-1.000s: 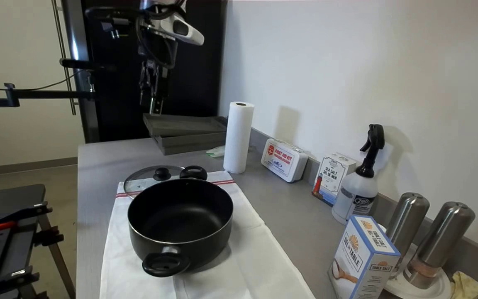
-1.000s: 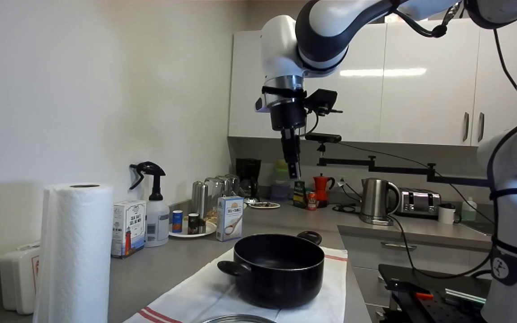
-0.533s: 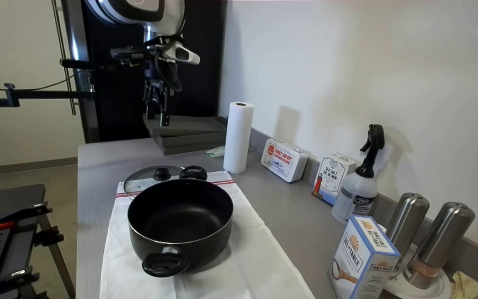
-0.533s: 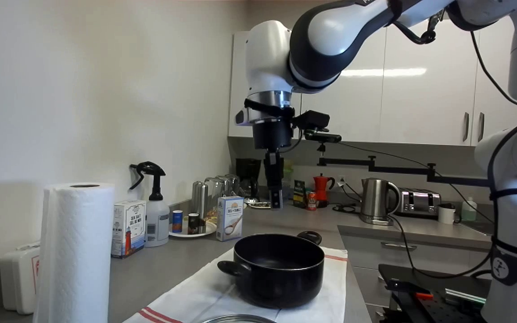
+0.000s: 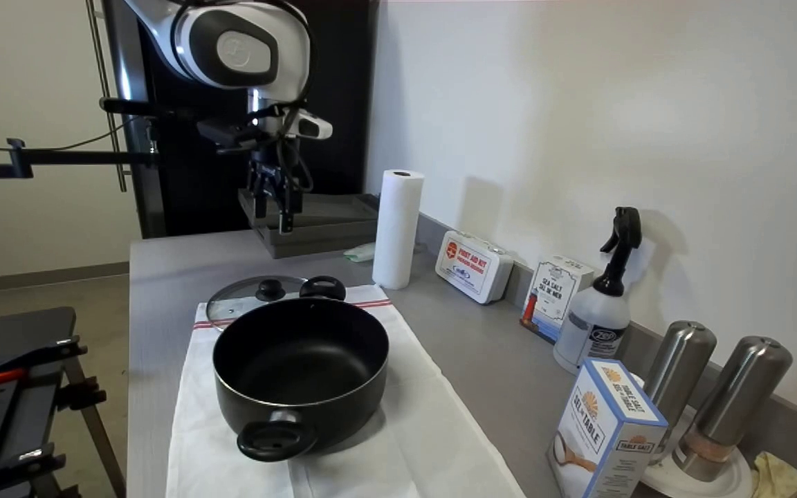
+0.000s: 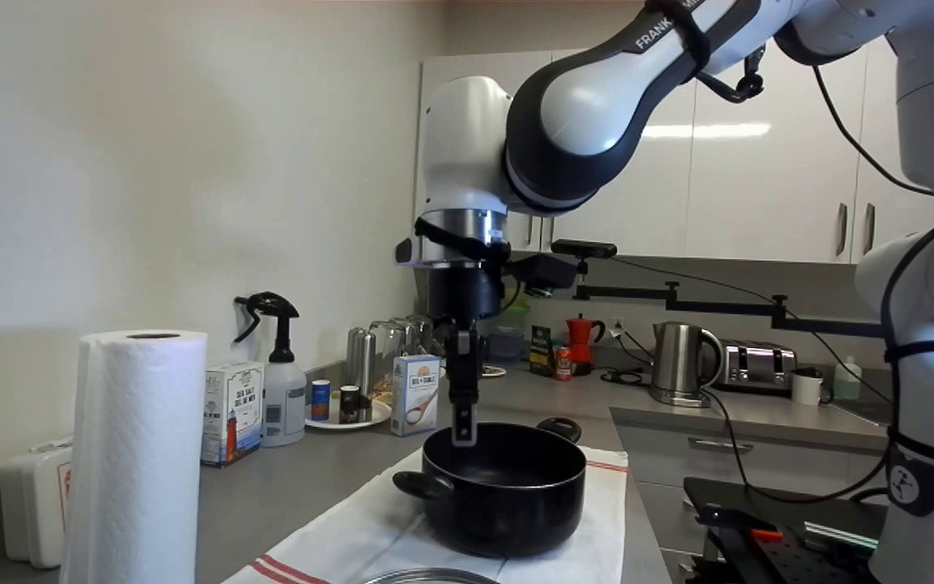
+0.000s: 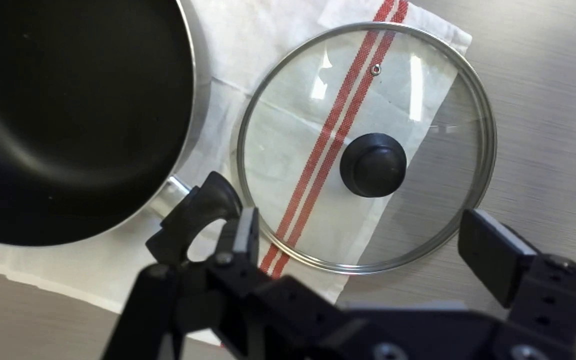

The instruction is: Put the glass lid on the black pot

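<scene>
The glass lid [image 5: 236, 296] lies flat, knob [image 5: 270, 289] up, partly on the white towel [image 5: 412, 443] and partly on the grey counter. The wrist view shows the whole lid [image 7: 293, 125] with its black knob [image 7: 374, 165]. In an exterior view only the lid's rim [image 6: 432, 575] shows at the bottom edge. The black pot [image 5: 343, 422] stands upright, open and empty beside the lid, also in the other views [image 6: 507, 519] [image 7: 83, 120]; one loop handle [image 7: 208, 210] reaches near the lid's rim. My gripper [image 7: 359, 220] points down, open and empty, above the lid [image 5: 274, 218].
A paper towel roll [image 5: 398, 232] stands near the lid. Grey trays [image 5: 315, 235] lie behind it. A first aid kit [image 5: 474, 266], a sea salt box [image 5: 557, 294], a spray bottle [image 5: 592, 325] and a table salt box [image 5: 606, 429] line the wall.
My gripper has come down steadily, shifting slightly right in an exterior view and left in an exterior view. It looks open throughout. The lid and pot have not moved.
</scene>
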